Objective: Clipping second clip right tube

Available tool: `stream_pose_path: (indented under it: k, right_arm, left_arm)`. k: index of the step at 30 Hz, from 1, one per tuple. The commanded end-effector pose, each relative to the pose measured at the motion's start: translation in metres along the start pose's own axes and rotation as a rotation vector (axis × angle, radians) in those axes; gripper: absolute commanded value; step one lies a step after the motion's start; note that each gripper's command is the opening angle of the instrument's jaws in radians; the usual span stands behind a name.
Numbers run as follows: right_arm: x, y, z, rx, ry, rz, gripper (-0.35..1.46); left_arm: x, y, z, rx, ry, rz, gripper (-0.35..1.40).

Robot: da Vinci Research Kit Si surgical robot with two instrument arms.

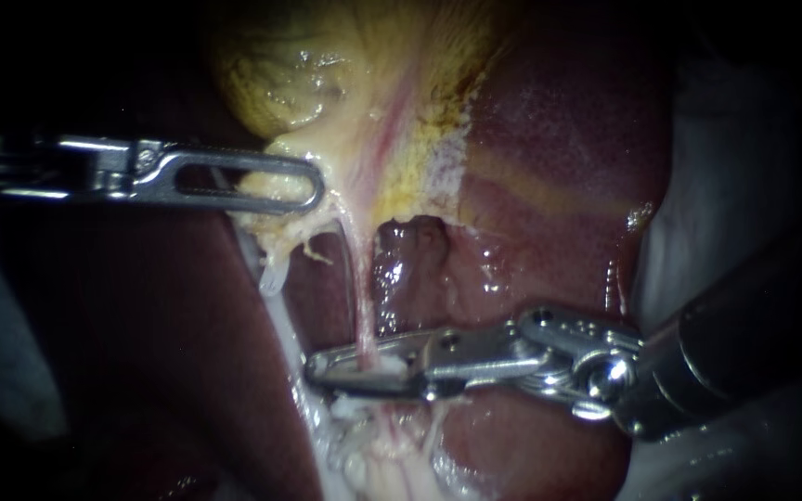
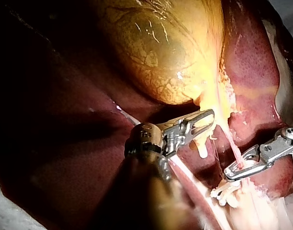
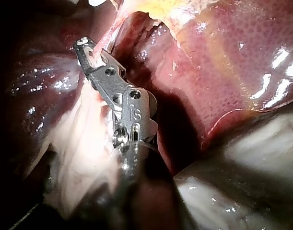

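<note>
Two slender instruments meet over wet tissue. In the endoscope view, the right instrument [image 1: 322, 369] comes in from the lower right. Its hand is closed down narrow around the right tube [image 1: 360, 315], a thin pink strand. This tube runs down from the gallbladder [image 1: 271, 83] and passes between the two jaws near their tips. A small white piece [image 1: 388, 371] sits inside the hand beside the tube; I cannot tell whether it is a clip. Just below the hand lies a clump of white shreds [image 1: 350, 405]. A short, whitish stub hangs down to the left of the pink tube. Higher up, the left instrument [image 1: 306, 186] enters from the left. Its slotted hand is clamped on pale yellow tissue at the lower end of the gallbladder, which is yellow-green and fills the upper middle. Dark red, glistening liver [image 1: 549, 167] lies behind and to the right of the tube. White cloth [image 1: 726, 186] borders the liver on the far right.
</note>
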Motion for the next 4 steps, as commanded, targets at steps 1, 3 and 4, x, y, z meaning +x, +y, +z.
stream_pose_path:
  k: [1,3,4]
  right_arm:
    - [-0.0001,0.0001,-0.0001,0.000,-0.001,0.000,-0.35]
    - [-0.0001,0.0001,-0.0001,0.001,-0.001,0.000,-0.35]
    - [-0.0001,0.0001,-0.0001,0.001,-0.001,0.000,-0.35]
  left_arm:
    - [0.0000,0.0000,0.0000,0.001,0.000,0.000,-0.35]
    - [0.0000,0.0000,0.0000,0.001,0.000,0.000,-0.35]
    - [0.0000,0.0000,0.0000,0.001,0.000,0.000,-0.35]
